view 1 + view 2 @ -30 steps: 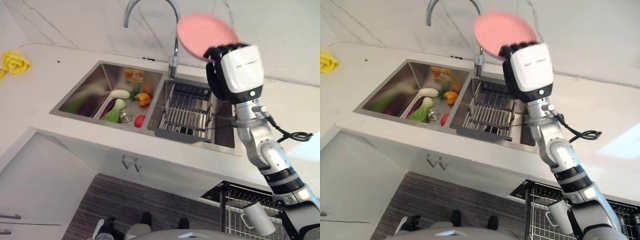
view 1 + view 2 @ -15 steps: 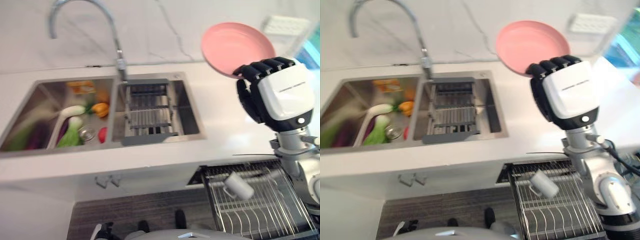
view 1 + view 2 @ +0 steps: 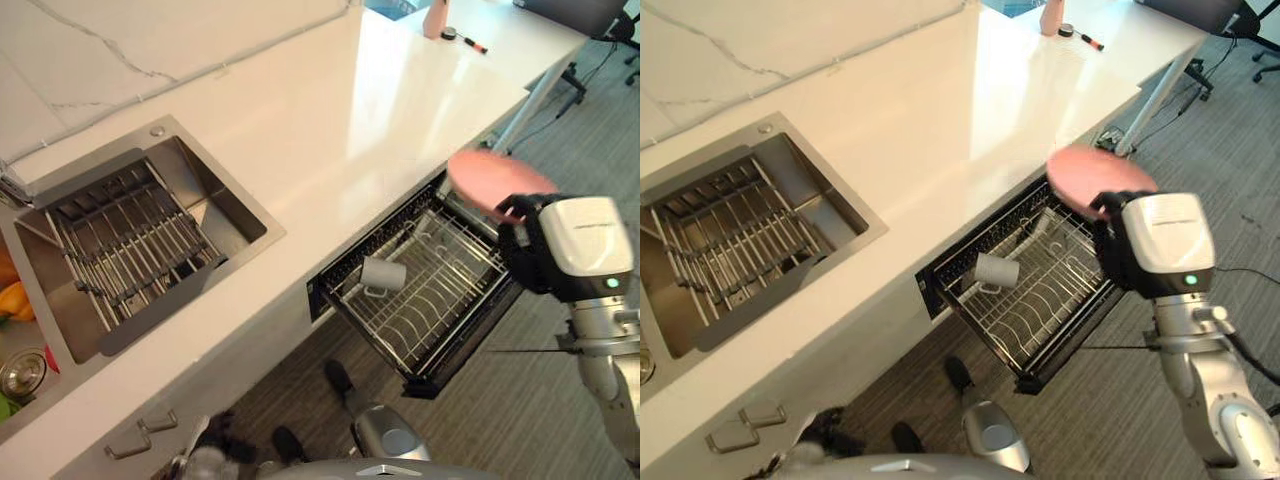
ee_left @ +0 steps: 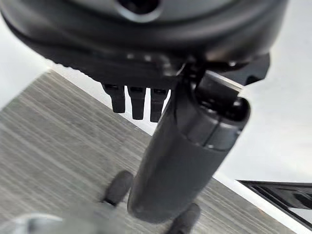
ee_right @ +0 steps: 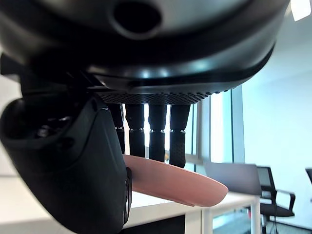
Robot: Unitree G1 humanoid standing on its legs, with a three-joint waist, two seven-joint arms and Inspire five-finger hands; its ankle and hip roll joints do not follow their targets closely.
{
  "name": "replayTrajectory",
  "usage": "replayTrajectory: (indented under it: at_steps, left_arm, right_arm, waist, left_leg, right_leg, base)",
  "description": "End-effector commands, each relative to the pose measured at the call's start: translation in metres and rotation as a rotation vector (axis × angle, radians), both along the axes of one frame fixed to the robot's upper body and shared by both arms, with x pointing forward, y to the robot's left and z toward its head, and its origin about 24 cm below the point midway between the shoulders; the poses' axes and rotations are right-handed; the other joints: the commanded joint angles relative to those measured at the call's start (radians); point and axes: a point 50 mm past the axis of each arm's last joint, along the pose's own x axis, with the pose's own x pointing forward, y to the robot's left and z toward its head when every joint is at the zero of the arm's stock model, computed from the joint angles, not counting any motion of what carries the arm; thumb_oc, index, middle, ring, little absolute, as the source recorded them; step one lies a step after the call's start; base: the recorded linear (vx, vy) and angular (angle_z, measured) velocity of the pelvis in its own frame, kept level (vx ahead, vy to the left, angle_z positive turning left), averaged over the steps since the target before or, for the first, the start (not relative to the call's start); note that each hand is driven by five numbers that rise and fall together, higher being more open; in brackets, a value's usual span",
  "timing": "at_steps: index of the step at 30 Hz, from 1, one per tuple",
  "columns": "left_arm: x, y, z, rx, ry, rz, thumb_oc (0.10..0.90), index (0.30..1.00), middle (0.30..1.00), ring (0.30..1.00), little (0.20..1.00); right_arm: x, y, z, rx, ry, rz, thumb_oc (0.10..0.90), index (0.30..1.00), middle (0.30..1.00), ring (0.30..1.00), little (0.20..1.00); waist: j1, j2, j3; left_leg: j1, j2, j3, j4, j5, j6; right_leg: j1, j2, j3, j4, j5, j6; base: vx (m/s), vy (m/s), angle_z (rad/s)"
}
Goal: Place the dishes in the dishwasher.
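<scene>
One pink plate [image 3: 497, 183] sits pinched in the right robot hand [image 3: 560, 255], held in the air above the right-hand edge of the pulled-out dishwasher rack [image 3: 430, 290]. The plate is round, shallow and plain, a matte salmon pink with a low raised rim and no pattern, and it lies close to level. In the right wrist view its underside curves smoothly to a thin edge, with the dark fingers [image 5: 157, 131] pressed on its top face and the thumb [image 5: 73, 170] clamped beneath it.

The rack is a wire basket in a dark frame, drawn out from under the white counter [image 3: 350, 110] over a grey carpeted floor [image 3: 540, 400]. A single white mug [image 3: 381, 274] lies on its side in the rack's left part, well apart from the plate.

To the left, a steel sink [image 3: 150, 240] is sunk into the counter, with a wire drying rack [image 3: 125, 235] set inside its basin. At the far left edge an orange vegetable [image 3: 10, 298] and a round drain strainer [image 3: 20, 370] show in the neighbouring basin. At the counter's far end stand a pink bottle [image 3: 437, 18] and a red-tipped pen [image 3: 472, 44].

The left robot hand [image 4: 141, 73] hangs low beside the cabinet front, its fingers [image 4: 138, 101] open and holding nothing.
</scene>
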Motion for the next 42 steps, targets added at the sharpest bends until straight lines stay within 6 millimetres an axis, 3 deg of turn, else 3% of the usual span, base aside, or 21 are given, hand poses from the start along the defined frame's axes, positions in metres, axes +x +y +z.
replayTrajectory:
  at_steps: [1,2,3,4,5,6,8,9,11,17,18,19,25,30,35,36,39,41,42]
  left_arm:
    - [0.030,0.009,0.013,0.050,-0.112,-0.003,0.800,0.900,0.900,0.900,0.900]
    - [0.030,0.009,0.013,0.050,-0.112,-0.003,0.800,0.900,0.900,0.900,0.900]
    - [0.035,0.001,0.012,0.030,-0.103,-0.025,0.800,0.900,0.900,0.900,0.900]
    - [0.036,0.001,0.012,0.030,-0.107,-0.022,0.800,0.900,0.900,0.900,0.900]
    - [0.022,0.003,0.006,0.045,-0.049,-0.006,0.800,0.900,0.900,0.900,0.900]
    - [0.026,-0.008,0.006,0.040,-0.067,-0.047,0.800,0.900,0.900,0.900,0.900]
    - [0.025,-0.007,0.007,0.043,-0.073,-0.048,0.800,0.900,0.900,0.900,0.900]
    - [0.015,-0.004,0.002,0.029,-0.023,-0.041,0.800,0.900,0.900,0.900,0.900]
    - [0.022,-0.001,0.007,0.082,-0.051,-0.089,0.800,0.900,0.900,0.900,0.900]
    - [0.024,-0.003,0.009,0.075,-0.082,-0.139,0.800,0.900,0.900,0.900,0.900]
    - [0.024,-0.005,0.009,0.071,-0.083,-0.140,0.800,0.900,0.900,0.900,0.900]
    - [0.024,-0.006,0.009,0.068,-0.086,-0.144,0.800,0.900,0.900,0.900,0.900]
    - [0.023,-0.008,0.009,0.056,-0.086,-0.140,0.800,0.900,0.900,0.900,0.900]
    - [0.013,-0.002,0.004,0.061,-0.031,-0.110,0.800,0.900,0.900,0.900,0.900]
    - [0.013,-0.002,0.004,0.062,-0.029,-0.112,0.800,0.900,0.900,0.900,0.900]
    - [0.009,0.002,0.003,0.069,-0.002,-0.105,0.800,0.900,0.900,0.900,0.900]
    - [0.001,0.009,0.001,0.078,0.028,-0.102,0.800,0.900,0.900,0.900,0.900]
    - [0.000,0.012,0.002,0.079,0.030,-0.095,0.800,0.900,0.900,0.900,0.900]
    - [-0.001,0.014,0.002,0.081,0.035,-0.094,0.800,0.900,0.900,0.900,0.900]
  right_arm:
    - [0.018,0.001,0.027,0.034,-0.169,0.007,0.400,0.300,0.300,0.300,0.300]
    - [0.018,0.001,0.026,0.034,-0.170,0.007,0.400,0.300,0.300,0.300,0.300]
    - [0.025,-0.004,0.006,0.068,-0.095,-0.034,0.400,0.300,0.300,0.300,0.300]
    - [0.027,-0.004,0.006,0.069,-0.100,-0.030,0.400,0.300,0.300,0.300,0.300]
    - [0.026,-0.006,-0.001,0.058,-0.073,-0.047,0.400,0.300,0.300,0.300,0.300]
    - [0.030,-0.011,-0.011,0.054,-0.030,-0.083,0.400,0.300,0.300,0.300,0.300]
    - [0.035,-0.017,-0.022,0.074,-0.008,-0.119,0.400,0.300,0.300,0.300,0.300]
    - [0.038,-0.014,-0.027,0.089,0.007,-0.107,0.400,0.300,0.300,0.300,0.300]
    - [0.042,-0.020,-0.037,0.075,0.052,-0.144,0.400,0.300,0.300,0.300,0.300]
    - [0.060,-0.026,-0.035,0.017,0.075,-0.169,0.400,0.300,0.300,0.300,0.300]
    - [0.062,-0.025,-0.034,0.030,0.071,-0.163,0.436,0.354,0.354,0.354,0.354]
    - [0.062,-0.024,-0.034,0.041,0.068,-0.160,0.800,0.900,0.900,0.900,0.900]
    - [0.057,-0.023,-0.023,0.102,0.028,-0.146,0.800,0.900,0.900,0.900,0.900]
    - [0.039,-0.015,-0.016,0.332,-0.003,-0.067,0.800,0.900,0.900,0.900,0.900]
    - [0.037,-0.015,-0.016,0.334,-0.001,-0.069,0.800,0.900,0.900,0.900,0.900]
    - [0.028,-0.012,-0.009,0.431,-0.019,-0.011,0.800,0.900,0.900,0.900,0.900]
    - [0.010,-0.050,-0.004,0.437,-0.096,-0.191,0.800,0.900,0.900,0.900,0.900]
    - [-0.005,-0.092,-0.022,0.470,-0.102,-0.433,0.800,0.900,0.900,0.900,0.900]
    - [-0.010,-0.103,-0.026,0.471,-0.100,-0.495,0.800,0.900,0.900,0.900,0.900]
  waist:
    - [0.062,-0.007,0.062]
    - [0.061,-0.007,0.063]
    - [0.073,-0.002,0.079]
    - [0.068,-0.003,0.082]
    - [0.081,-0.001,0.093]
    - [0.092,0.009,0.116]
    - [0.107,0.014,0.126]
    - [0.115,0.014,0.133]
    - [0.134,0.035,0.147]
    - [0.171,0.082,0.165]
    - [0.173,0.088,0.165]
    - [0.174,0.092,0.165]
    - [0.176,0.100,0.140]
    - [0.162,0.072,0.090]
    - [0.164,0.071,0.090]
    - [0.149,0.052,0.062]
    - [0.134,0.026,0.015]
    - [0.126,0.019,-0.001]
    - [0.125,0.017,-0.009]
  left_leg:
    - [0.014,0.011,-0.075,0.019,-0.043,-0.002]
    - [0.014,0.011,-0.076,0.019,-0.043,-0.002]
    - [0.004,0.011,-0.088,0.021,-0.037,-0.005]
    - [0.004,0.011,-0.090,0.021,-0.037,-0.005]
    - [-0.004,0.010,-0.098,0.023,-0.033,-0.006]
    - [-0.023,0.007,-0.112,0.030,-0.030,-0.006]
    - [-0.034,0.006,-0.122,0.040,-0.028,-0.008]
    - [-0.041,0.007,-0.131,0.044,-0.025,-0.010]
    - [-0.060,0.002,-0.142,0.054,-0.022,-0.013]
    - [-0.098,0.000,-0.175,0.074,-0.005,-0.023]
    - [-0.100,0.001,-0.182,0.075,-0.004,-0.024]
    - [-0.100,0.001,-0.186,0.075,-0.004,-0.025]
    - [-0.090,0.004,-0.213,0.068,0.000,-0.030]
    - [-0.059,0.014,-0.219,0.056,-0.001,-0.033]
    - [-0.057,0.014,-0.220,0.055,0.000,-0.034]
    - [-0.032,0.022,-0.220,0.045,-0.008,-0.035]
    - [0.000,0.028,-0.204,0.027,-0.004,-0.036]
    - [0.013,0.029,-0.196,0.022,-0.010,-0.035]
    - [0.014,0.030,-0.193,0.021,-0.010,-0.035]
  right_leg:
    - [0.007,0.000,-0.020,0.104,-0.094,0.053]
    - [0.007,0.000,-0.021,0.105,-0.095,0.053]
    - [0.003,-0.006,-0.034,0.110,-0.096,0.050]
    - [0.003,-0.007,-0.036,0.110,-0.097,0.050]
    - [0.000,-0.010,-0.042,0.114,-0.097,0.048]
    - [-0.013,-0.017,-0.055,0.125,-0.100,0.045]
    - [-0.017,-0.023,-0.068,0.129,-0.101,0.043]
    - [-0.018,-0.027,-0.076,0.131,-0.102,0.042]
    - [-0.026,-0.039,-0.090,0.134,-0.100,0.040]
    - [-0.036,-0.061,-0.128,0.136,-0.098,0.030]
    - [-0.034,-0.064,-0.134,0.136,-0.100,0.029]
    - [-0.032,-0.065,-0.138,0.135,-0.102,0.028]
    - [-0.006,-0.071,-0.166,0.127,-0.116,0.021]
    - [0.036,-0.064,-0.180,0.112,-0.128,0.015]
    - [0.038,-0.064,-0.180,0.111,-0.128,0.015]
    - [0.064,-0.057,-0.185,0.105,-0.142,0.015]
    - [0.089,-0.039,-0.172,0.087,-0.137,0.012]
    - [0.097,-0.032,-0.161,0.081,-0.137,0.013]
    - [0.097,-0.030,-0.158,0.079,-0.135,0.013]
  base:
    - [-0.05,-0.021,0.05]
    - [-0.08,-0.055,0.15]
    - [-0.03,-0.036,0.20]
    - [-0.06,-0.061,0.20]
    - [-0.08,-0.054,0.15]
    - [-0.08,-0.053,0.14]
    - [-0.06,-0.063,0.34]
    - [-0.07,-0.075,0.36]
    - [-0.06,-0.037,0.24]
    - [-0.04,-0.037,0.18]
    - [0.00,-0.029,0.15]
    - [0.00,-0.024,0.21]
    - [0.03,-0.039,0.20]
    - [0.06,-0.038,0.16]
    - [0.02,-0.007,0.03]
    - [0.11,-0.037,0.03]
    - [0.11,-0.020,0.08]
    - [0.04,0.000,-0.22]
    - [0.04,-0.002,-0.35]
